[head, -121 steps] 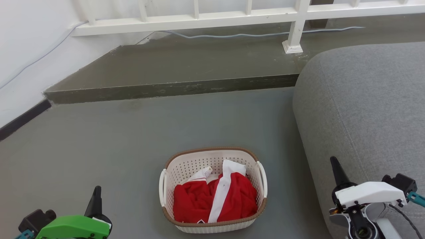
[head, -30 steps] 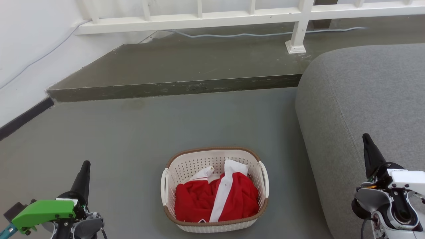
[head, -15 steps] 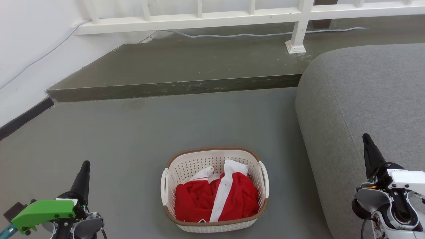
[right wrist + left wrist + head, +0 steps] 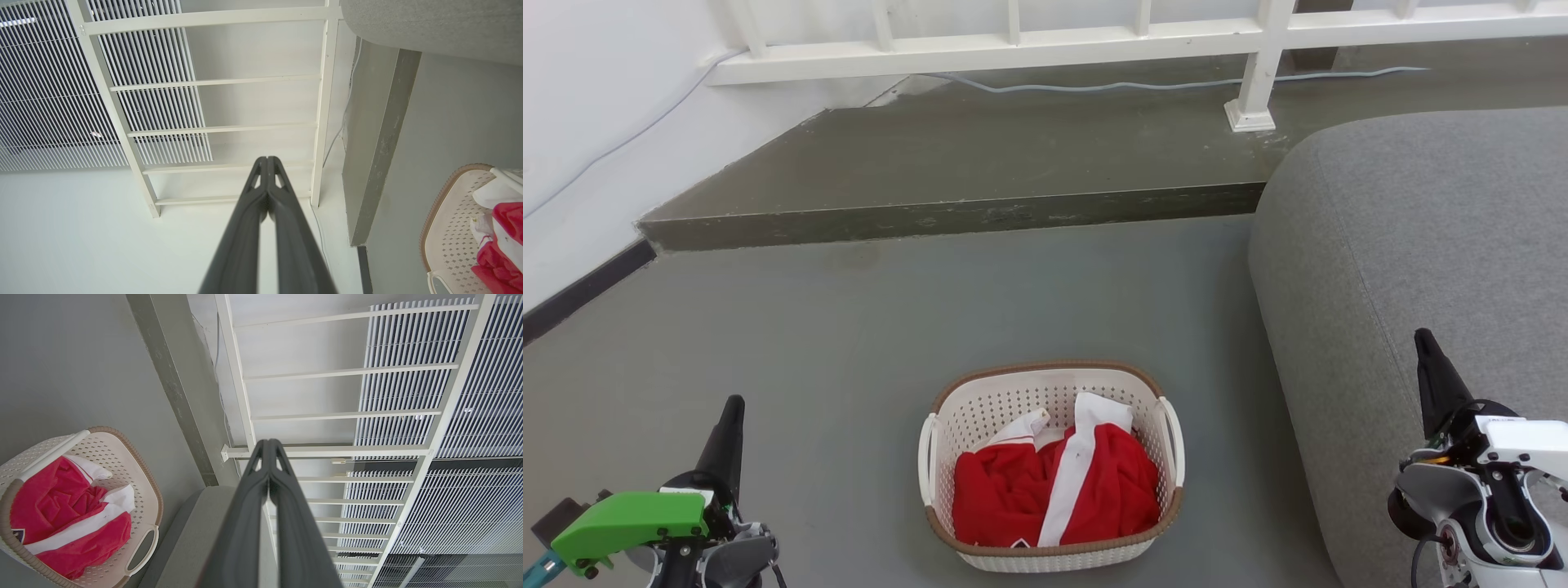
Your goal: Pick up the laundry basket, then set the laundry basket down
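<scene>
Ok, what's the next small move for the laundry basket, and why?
Probably open both claws: the left claw and right claw are shut and well clear of the laundry basket, so neither can take its white side handles yet.

Left gripper point(image 4: 268, 446); right gripper point(image 4: 267, 160); fingers together

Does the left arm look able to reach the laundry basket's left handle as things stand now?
Probably yes. The left hand, shut, is apart from the laundry basket on its left, and just floor lies between it and the left handle. It would need to open first.
</scene>
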